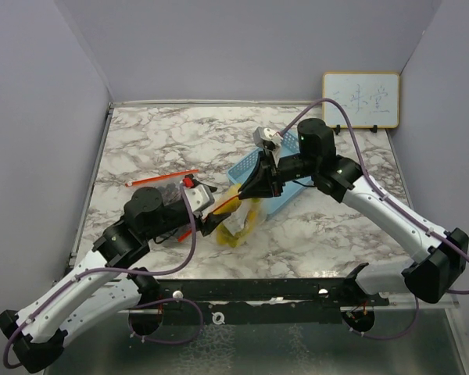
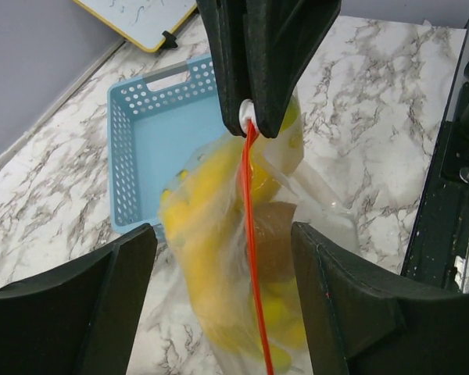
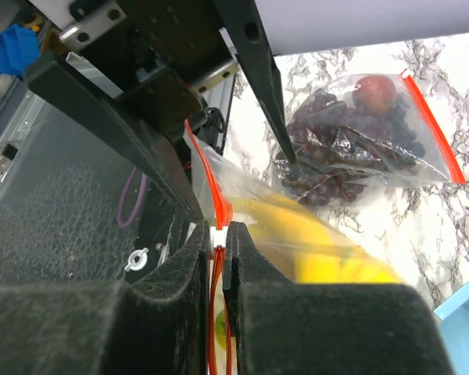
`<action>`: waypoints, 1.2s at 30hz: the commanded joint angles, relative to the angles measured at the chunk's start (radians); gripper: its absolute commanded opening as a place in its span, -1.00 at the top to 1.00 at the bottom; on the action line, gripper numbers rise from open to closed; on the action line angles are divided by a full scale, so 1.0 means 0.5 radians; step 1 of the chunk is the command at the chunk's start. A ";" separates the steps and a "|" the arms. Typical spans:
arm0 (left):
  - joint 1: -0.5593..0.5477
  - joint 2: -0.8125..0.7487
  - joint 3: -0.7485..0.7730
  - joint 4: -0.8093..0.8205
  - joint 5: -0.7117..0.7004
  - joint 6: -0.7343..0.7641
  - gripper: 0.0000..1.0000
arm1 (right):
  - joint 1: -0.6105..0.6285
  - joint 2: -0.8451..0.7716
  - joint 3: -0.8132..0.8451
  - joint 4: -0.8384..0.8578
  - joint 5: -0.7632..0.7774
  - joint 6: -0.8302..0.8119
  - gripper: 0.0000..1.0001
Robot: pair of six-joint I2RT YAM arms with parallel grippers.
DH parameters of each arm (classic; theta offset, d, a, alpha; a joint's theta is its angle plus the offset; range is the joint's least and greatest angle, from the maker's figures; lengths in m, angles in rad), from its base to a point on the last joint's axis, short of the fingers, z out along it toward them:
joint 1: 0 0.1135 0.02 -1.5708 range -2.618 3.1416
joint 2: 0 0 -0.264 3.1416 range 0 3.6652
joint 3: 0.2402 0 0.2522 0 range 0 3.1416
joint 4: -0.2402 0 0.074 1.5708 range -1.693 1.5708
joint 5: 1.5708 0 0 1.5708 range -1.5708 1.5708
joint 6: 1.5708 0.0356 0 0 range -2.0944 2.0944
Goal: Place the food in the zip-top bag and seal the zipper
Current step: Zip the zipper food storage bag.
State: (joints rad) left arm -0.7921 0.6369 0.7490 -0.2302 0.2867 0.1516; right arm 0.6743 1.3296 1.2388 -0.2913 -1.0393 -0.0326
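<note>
Since the right gripper (image 3: 220,238) is clamped shut on only one end of the red zipper strip (image 2: 252,234), the zip-top bag (image 2: 309,187) hangs from a thin pinch just on the near side of the blue basket (image 2: 137,148). The weight of the bananas (image 2: 199,226) could, I judge, drag it free or spill them through any unsealed stretch. The left gripper (image 2: 223,242), jaws spread either side of the bag without touching it, might close on fruit instead of zipper. Bag and strip run top to bottom, pinched end uppermost.
</note>
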 commanded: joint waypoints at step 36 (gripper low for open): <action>0.005 -0.139 0.029 -0.031 -0.646 -0.301 1.00 | 0.001 -0.230 -0.049 0.190 1.077 0.297 -1.00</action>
State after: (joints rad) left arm -0.7918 0.5598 0.7818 -0.3687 0.0509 0.0689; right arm 0.6788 1.2411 1.2114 -0.2787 -0.7296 -0.0116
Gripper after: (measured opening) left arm 0.019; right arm 0.868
